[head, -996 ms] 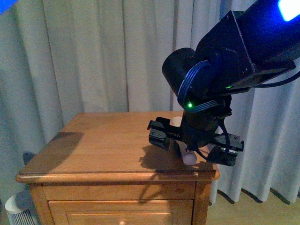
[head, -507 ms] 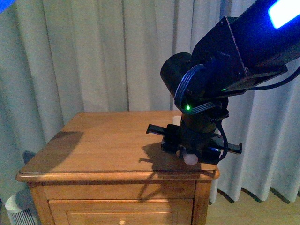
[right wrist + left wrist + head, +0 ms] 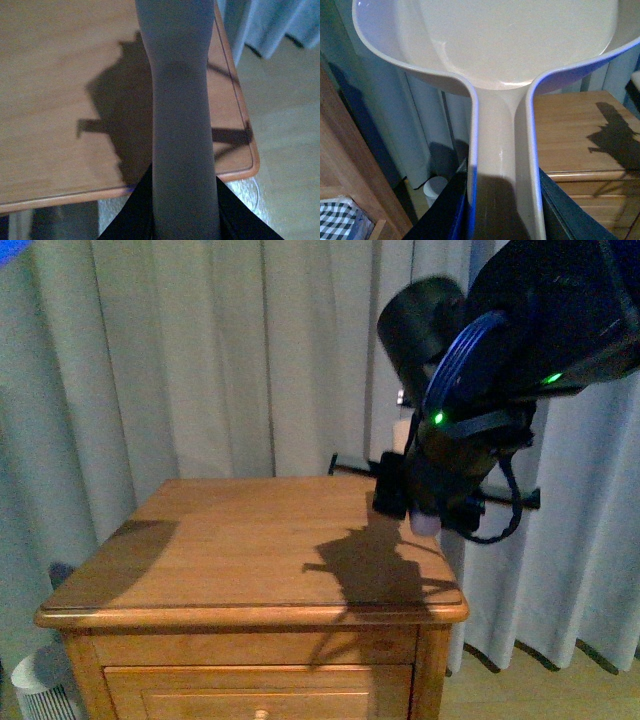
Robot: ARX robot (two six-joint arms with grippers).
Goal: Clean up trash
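Note:
The pale pink dustpan [image 3: 510,45] fills the left wrist view, with its handle clamped in my left gripper [image 3: 502,200]. It hangs in the air to the left of the wooden nightstand [image 3: 570,130]. My right gripper [image 3: 432,502] is shut on the brush [image 3: 180,100] and holds it above the right part of the nightstand top [image 3: 240,540]. The brush's pale end [image 3: 425,524] points down, clear of the wood. The right gripper [image 3: 182,210] also shows in its wrist view. No wad of white paper shows in any view. The left gripper is out of the front view.
Grey curtains [image 3: 200,360] hang behind the nightstand. A white ribbed cylinder [image 3: 40,685] stands on the floor at its left, also in the left wrist view [image 3: 436,187]. A black-and-white checked pillow [image 3: 337,220] lies on wooden furniture nearby. The nightstand's right front corner [image 3: 250,165] borders bare floor.
My right arm has risen from just above the nightstand's front right corner, up and slightly right, with the brush still held. Its shadow on the wood has grown.

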